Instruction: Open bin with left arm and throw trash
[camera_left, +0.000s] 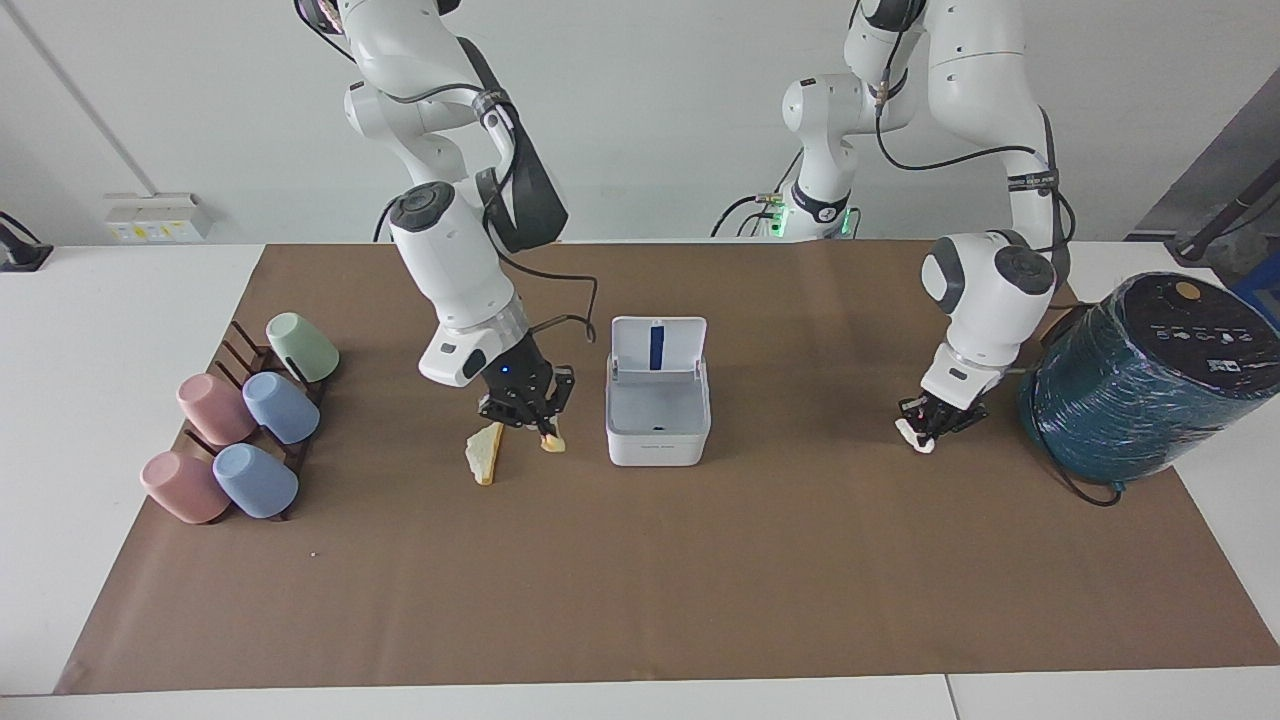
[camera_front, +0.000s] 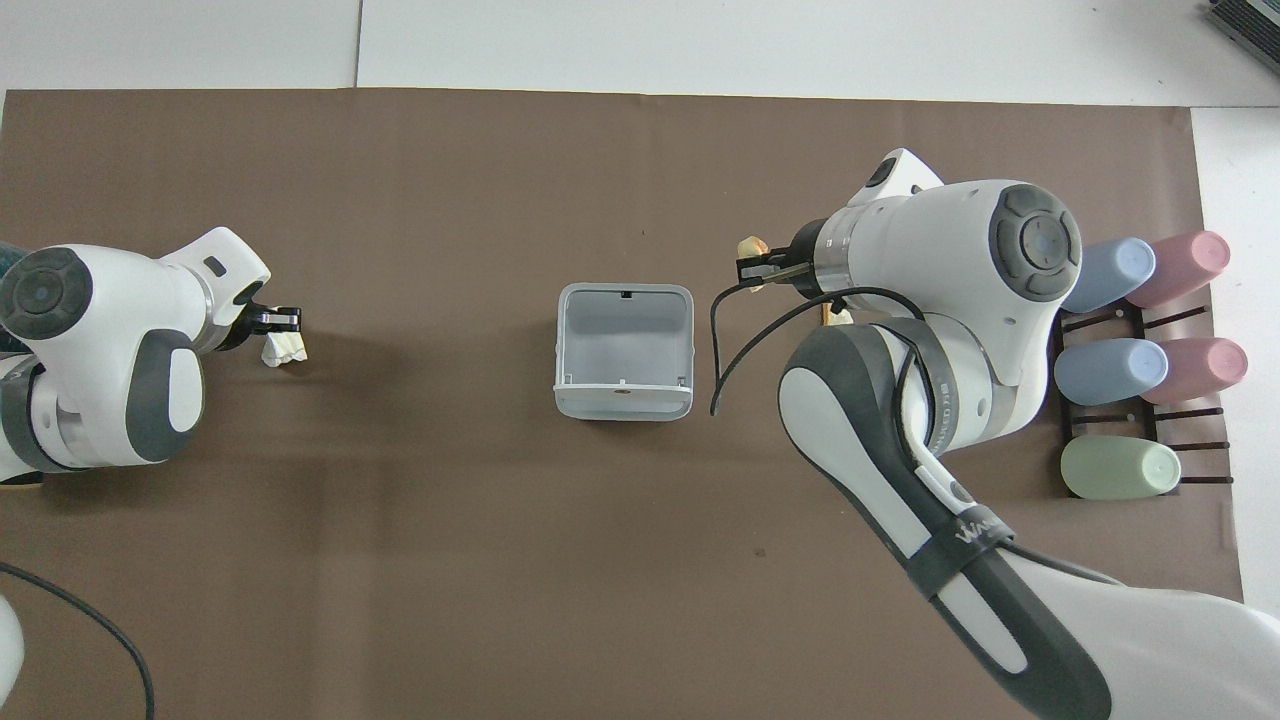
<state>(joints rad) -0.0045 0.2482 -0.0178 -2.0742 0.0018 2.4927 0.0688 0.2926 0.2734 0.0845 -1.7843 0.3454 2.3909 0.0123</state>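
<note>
The white bin (camera_left: 657, 448) stands at the middle of the mat with its lid (camera_left: 640, 350) up; it also shows in the overhead view (camera_front: 622, 402), and its inside looks bare. My right gripper (camera_left: 540, 425) is shut on the yellow lump (camera_left: 552, 441) and holds it above the mat, beside the bin; the overhead view shows the gripper (camera_front: 752, 268) and lump (camera_front: 750, 245). The bread wedge (camera_left: 486, 453) lies on the mat under that arm. My left gripper (camera_left: 925, 428) is shut on the white wad (camera_left: 913, 433), low over the mat; the overhead view shows the gripper (camera_front: 285, 320) and wad (camera_front: 283, 347).
A big teal cylinder (camera_left: 1140, 380) with a black top lies at the left arm's end of the table, close to the left gripper. A dark rack with several pastel cups (camera_left: 245, 430) is at the right arm's end. A loose black cable hangs from the right wrist.
</note>
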